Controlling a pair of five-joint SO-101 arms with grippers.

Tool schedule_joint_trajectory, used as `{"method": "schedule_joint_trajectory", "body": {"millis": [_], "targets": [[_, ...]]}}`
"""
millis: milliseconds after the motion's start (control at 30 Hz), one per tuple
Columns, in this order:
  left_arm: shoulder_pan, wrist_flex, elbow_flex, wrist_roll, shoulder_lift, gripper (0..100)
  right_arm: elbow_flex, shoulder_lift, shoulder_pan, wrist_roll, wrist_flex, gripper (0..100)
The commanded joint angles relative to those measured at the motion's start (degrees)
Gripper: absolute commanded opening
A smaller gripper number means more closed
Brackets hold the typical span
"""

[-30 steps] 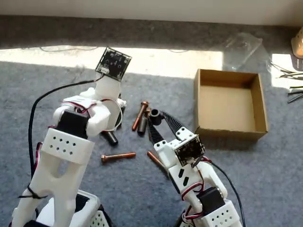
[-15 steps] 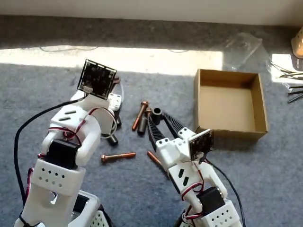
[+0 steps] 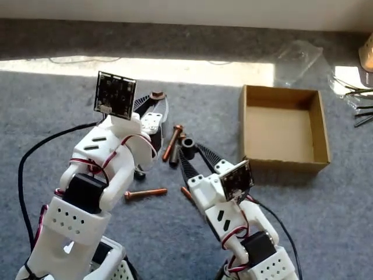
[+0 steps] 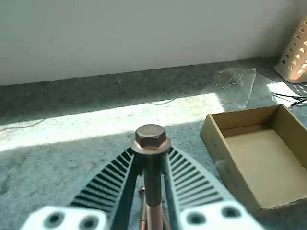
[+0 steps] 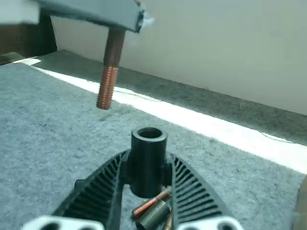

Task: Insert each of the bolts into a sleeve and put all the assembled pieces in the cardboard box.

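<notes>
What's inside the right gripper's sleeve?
The sleeve in the right gripper shows an open, empty mouth; deeper, the bore is dark. The bolt in the left gripper hangs apart from it.

Left gripper (image 4: 151,165) clamps bolt (image 4: 151,143); cardboard box (image 4: 261,155) beyond.

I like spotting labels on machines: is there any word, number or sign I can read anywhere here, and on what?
None can be read. The brown cardboard box shows plain walls; anything printed on the dark circuit board atop the white arm is too small to read.
</notes>
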Motion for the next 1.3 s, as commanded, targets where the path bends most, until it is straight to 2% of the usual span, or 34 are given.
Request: {"method": "schedule_joint_trajectory", "body": {"millis": [0, 267, 400, 533, 800, 967, 1267], "targets": [[1.36, -1.49, -3.47, -5.01, -1.89, 0, 6.99, -0.13, -2.24, 0.97, 0.75, 0.5], [1.71, -3.87, -7.43, -4.31, -1.89, 0, 6.99, -0.66, -2.15, 0.97, 0.75, 0.5], [4.26, -7.38, -7.08, 0.62, -1.89, 0, 6.99, -0.66, -2.07, 0.97, 0.75, 0.5], [7.96, -7.3, -6.9, 0.53, -2.24, 0, 7.08, -0.66, -1.98, 0.97, 0.75, 0.5], [10.68, -7.91, 3.21, 0.35, -15.96, 0, 7.08, -0.66, -1.98, 0.97, 0.75, 0.5], [11.12, -10.37, 8.48, 0.44, -16.4, 0, 7.08, -0.75, -1.98, 0.97, 0.75, 0.5], [11.12, -20.13, 17.45, 0.53, -16.75, 0, 7.08, -0.75, -1.98, 0.97, 0.75, 0.5]]}}
